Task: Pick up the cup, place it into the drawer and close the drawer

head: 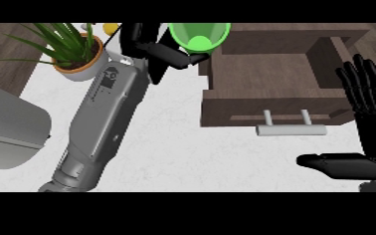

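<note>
cup (199, 36), light, stiff, slick | my left hand (158, 50) grips its lower side, just left of drawer (275, 74) | right hand (360, 99) open

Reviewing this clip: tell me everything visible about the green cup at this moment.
The green cup is bright, translucent-looking green, widest at its rim and tapering downward, with a lighter rounded patch low inside it. It is tipped, its opening facing the camera. The left hand holds it from its left side, fingers curled against its lower wall. It shows over the back left corner of the open brown drawer; whether it touches the drawer cannot be told.
</note>
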